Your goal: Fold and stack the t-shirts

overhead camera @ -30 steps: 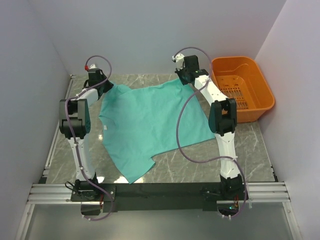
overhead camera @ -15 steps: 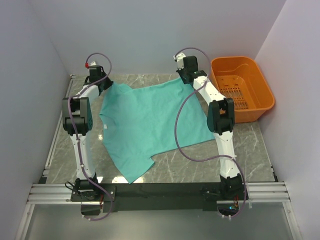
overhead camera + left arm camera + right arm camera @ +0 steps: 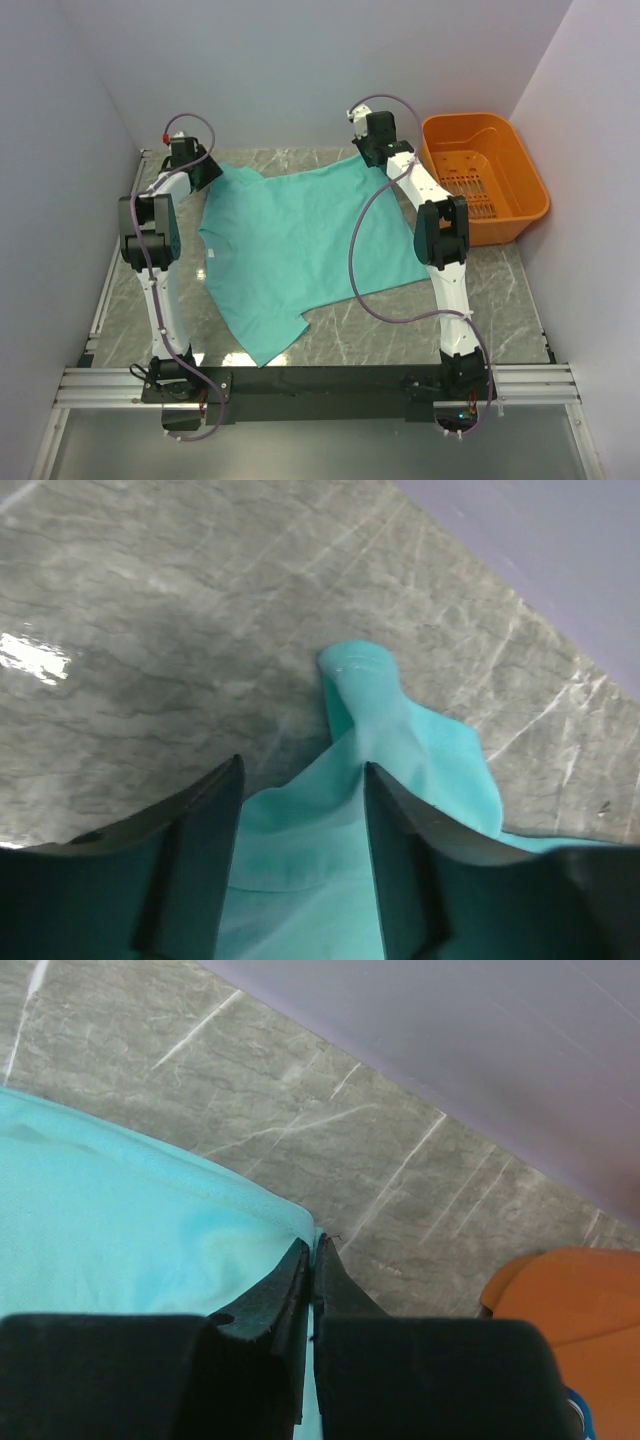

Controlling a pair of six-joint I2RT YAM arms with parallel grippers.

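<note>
Right end effector (image 3: 311,1252) pinches t-shirt (image 3: 300,240) corner; left end effector (image 3: 302,772) gapes

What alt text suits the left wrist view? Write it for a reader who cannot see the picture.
The jaws of the left gripper stand open on either side of a bunched fold of the teal t-shirt, whose crumpled tip pokes out past them onto the grey marbled table. A pale lilac wall fills the upper right corner.
</note>
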